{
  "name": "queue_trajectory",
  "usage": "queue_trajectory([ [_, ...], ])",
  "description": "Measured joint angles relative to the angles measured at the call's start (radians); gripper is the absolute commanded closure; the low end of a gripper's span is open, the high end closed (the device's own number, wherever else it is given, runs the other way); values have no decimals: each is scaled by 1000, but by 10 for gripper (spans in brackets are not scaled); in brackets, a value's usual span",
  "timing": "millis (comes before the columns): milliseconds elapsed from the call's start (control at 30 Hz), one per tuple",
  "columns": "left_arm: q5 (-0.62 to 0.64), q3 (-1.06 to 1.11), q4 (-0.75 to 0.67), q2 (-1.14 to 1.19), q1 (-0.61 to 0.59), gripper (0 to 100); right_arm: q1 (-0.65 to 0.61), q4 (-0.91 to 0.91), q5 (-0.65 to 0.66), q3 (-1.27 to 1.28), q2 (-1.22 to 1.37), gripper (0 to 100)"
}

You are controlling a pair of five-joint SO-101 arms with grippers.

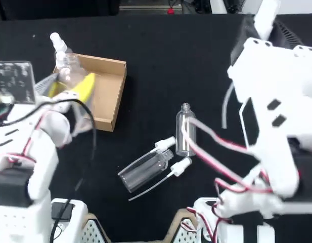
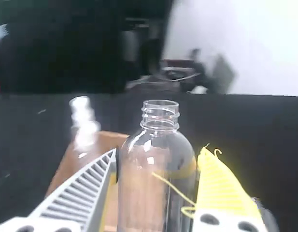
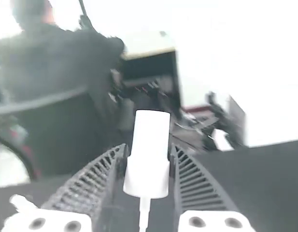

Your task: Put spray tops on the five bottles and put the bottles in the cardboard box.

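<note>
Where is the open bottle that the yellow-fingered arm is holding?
The open bottle is clamped in the left gripper at the cardboard box, on the left side of the high view, beside a capped bottle.

Black table [image 1: 171,61]: box [image 1: 109,92], bottles [image 1: 145,171], spray tops [image 1: 179,167]

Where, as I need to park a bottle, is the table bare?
Bare black table lies beyond the cardboard box and the farther lying bottle, and between those two. Crowded: the other lying bottle and loose spray tops nearer the arms.
</note>
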Motion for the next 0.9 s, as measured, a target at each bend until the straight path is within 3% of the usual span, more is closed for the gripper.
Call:
queue_trajectory([
  [167, 0, 60, 0, -160, 146, 770, -135, -18, -43, 0, -54, 894],
  [267, 0, 138, -41, -272, 173, 770, -236, -58, -46, 0, -84, 896],
  [767, 0, 557, -382, -539, 292, 770, -559, -598, -49, 209, -74, 896],
  [900, 2, 615, -454, -546, 324, 770, -591, -661, -49, 301, -58, 896],
])
